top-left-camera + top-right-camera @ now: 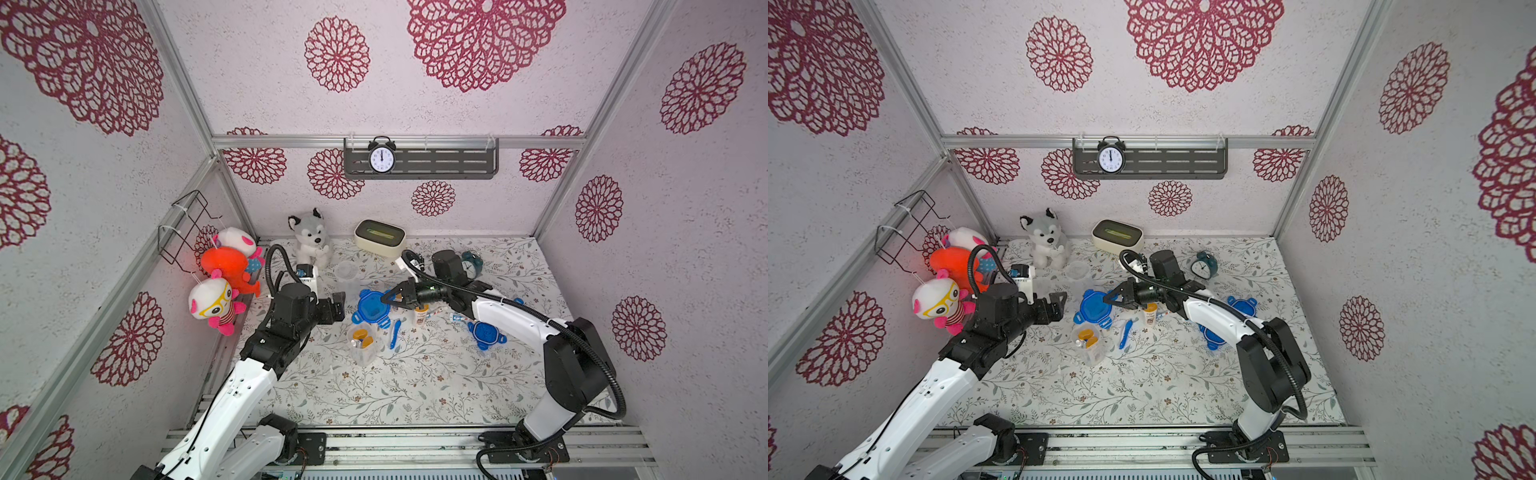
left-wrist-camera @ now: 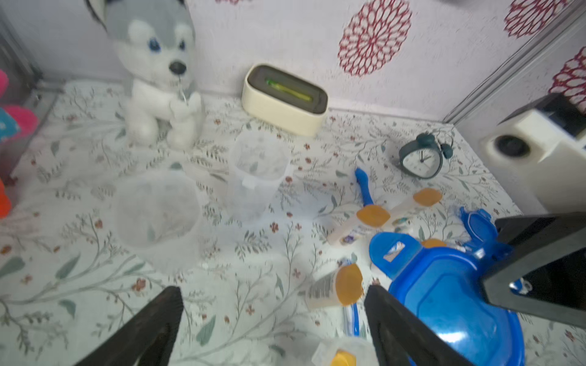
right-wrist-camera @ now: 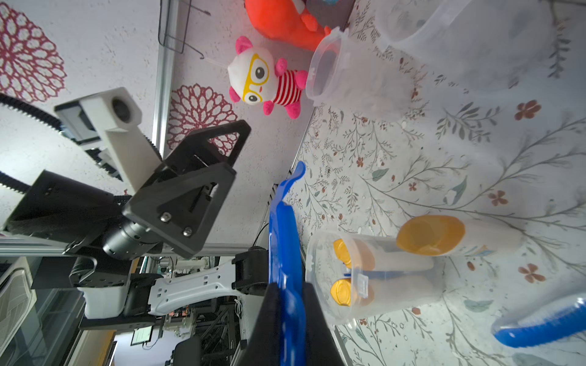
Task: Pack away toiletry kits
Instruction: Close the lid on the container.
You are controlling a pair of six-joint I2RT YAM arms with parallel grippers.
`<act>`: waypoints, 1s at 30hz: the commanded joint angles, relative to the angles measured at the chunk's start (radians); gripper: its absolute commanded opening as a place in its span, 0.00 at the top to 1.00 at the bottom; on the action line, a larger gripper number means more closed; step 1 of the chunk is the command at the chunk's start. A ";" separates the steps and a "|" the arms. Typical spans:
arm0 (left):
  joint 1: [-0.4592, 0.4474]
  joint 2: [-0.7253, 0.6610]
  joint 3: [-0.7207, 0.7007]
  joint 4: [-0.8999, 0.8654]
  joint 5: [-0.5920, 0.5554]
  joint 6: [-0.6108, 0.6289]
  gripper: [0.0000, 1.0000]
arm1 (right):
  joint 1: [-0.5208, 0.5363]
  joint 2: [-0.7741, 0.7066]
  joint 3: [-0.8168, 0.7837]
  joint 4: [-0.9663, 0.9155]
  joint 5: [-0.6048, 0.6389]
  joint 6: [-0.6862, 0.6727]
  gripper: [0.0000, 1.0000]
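I see a glossy, tabbed blue round lid (image 3: 283,221) pinched edgewise in my right claw (image 3: 293,305), just beside a clear plastic cup (image 3: 396,285) holding orange-capped bottles (image 3: 344,293) on the floral tabletop (image 1: 374,395). My left claw (image 2: 273,291) gapes wide, empty.

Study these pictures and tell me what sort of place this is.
Likely a staged robot test booth dressed as a child's room: an aluminium frame with wallpapered panels, a left arm and right arm, and a plush husky.

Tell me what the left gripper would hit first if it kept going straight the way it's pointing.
Probably the farther empty clear cup, upright and roughly centred ahead of the open left gripper. Depth is unclear, so it might reach the tablecloth just short of it.
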 commanded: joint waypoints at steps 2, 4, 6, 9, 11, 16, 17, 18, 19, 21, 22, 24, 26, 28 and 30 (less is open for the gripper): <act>0.021 -0.075 -0.025 -0.122 0.099 -0.138 0.05 | 0.040 0.023 0.033 0.020 -0.042 -0.029 0.98; 0.029 -0.091 -0.024 -0.158 0.123 -0.156 0.04 | 0.052 0.035 0.028 0.037 -0.043 -0.011 0.99; 0.032 -0.110 -0.020 -0.192 0.158 -0.158 0.03 | 0.065 0.048 0.023 0.049 -0.044 0.002 0.98; 0.034 -0.132 -0.028 -0.230 0.183 -0.164 0.02 | 0.083 0.067 0.011 0.107 -0.045 0.051 0.98; 0.034 -0.134 -0.040 -0.238 0.201 -0.175 0.02 | 0.092 0.081 0.010 0.124 -0.041 0.070 0.99; 0.034 -0.127 -0.058 -0.236 0.229 -0.196 0.01 | 0.103 0.099 -0.013 0.174 -0.032 0.105 0.99; 0.034 -0.127 -0.065 -0.227 0.243 -0.198 0.00 | 0.105 0.102 -0.017 0.180 -0.035 0.109 0.99; 0.033 -0.124 -0.071 -0.218 0.260 -0.199 0.01 | 0.105 0.103 -0.020 0.185 -0.039 0.111 0.99; 0.034 -0.119 -0.075 -0.213 0.273 -0.197 0.01 | 0.106 0.104 -0.021 0.184 -0.044 0.110 0.99; 0.033 -0.102 -0.078 -0.209 0.287 -0.192 0.03 | 0.108 0.107 -0.021 0.174 -0.049 0.101 0.99; 0.033 -0.094 -0.079 -0.208 0.292 -0.191 0.04 | 0.108 0.109 -0.020 0.163 -0.050 0.091 0.99; 0.034 -0.081 -0.081 -0.201 0.302 -0.189 0.05 | 0.108 0.113 -0.014 0.130 -0.050 0.071 0.99; 0.034 -0.074 -0.088 -0.189 0.305 -0.190 0.07 | 0.108 0.120 -0.012 0.120 -0.055 0.065 0.99; 0.034 -0.069 -0.097 -0.171 0.309 -0.191 0.08 | 0.106 0.123 -0.013 0.112 -0.056 0.058 0.99; 0.034 -0.064 -0.103 -0.160 0.311 -0.193 0.10 | 0.106 0.123 -0.011 0.106 -0.057 0.054 0.99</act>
